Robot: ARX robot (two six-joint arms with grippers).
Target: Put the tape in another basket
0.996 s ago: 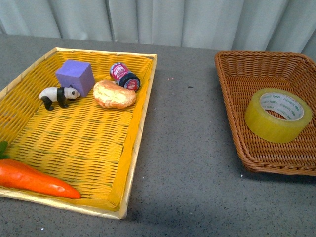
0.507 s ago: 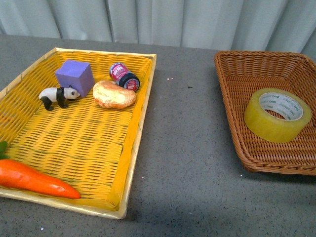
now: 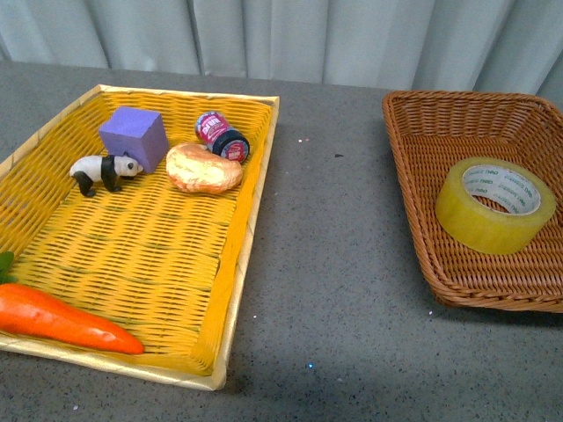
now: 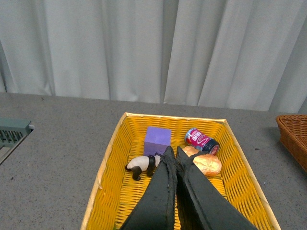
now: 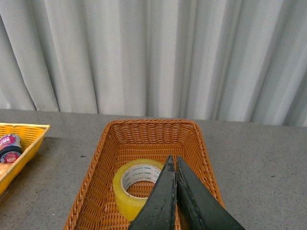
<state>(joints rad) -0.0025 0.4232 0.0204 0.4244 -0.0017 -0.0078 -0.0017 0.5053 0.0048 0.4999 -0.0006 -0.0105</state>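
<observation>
The roll of packing tape (image 3: 495,204) lies flat on its side in the brown wicker basket (image 3: 413,167), on the woven floor toward the robot's side, its hole facing up — an easy posture for a pincer to close across the wall of the roll. Small green print runs around the white core, too small to read. The right pincer (image 5: 173,165) hangs back on the robot's side of that basket with its 2 fingers pressed together, holding nothing, pointing to the right of the roll. The left pincer (image 4: 173,154), likewise clenched and empty, waits back on the robot's side, facing the yellow woven basket (image 3: 255,189) — the likely destination, I'd say — which holds a toy panda (image 3: 104,170), a purple cube (image 3: 134,135), a bread roll (image 3: 203,168), a small can (image 3: 221,134) and a carrot (image 3: 62,320).
</observation>
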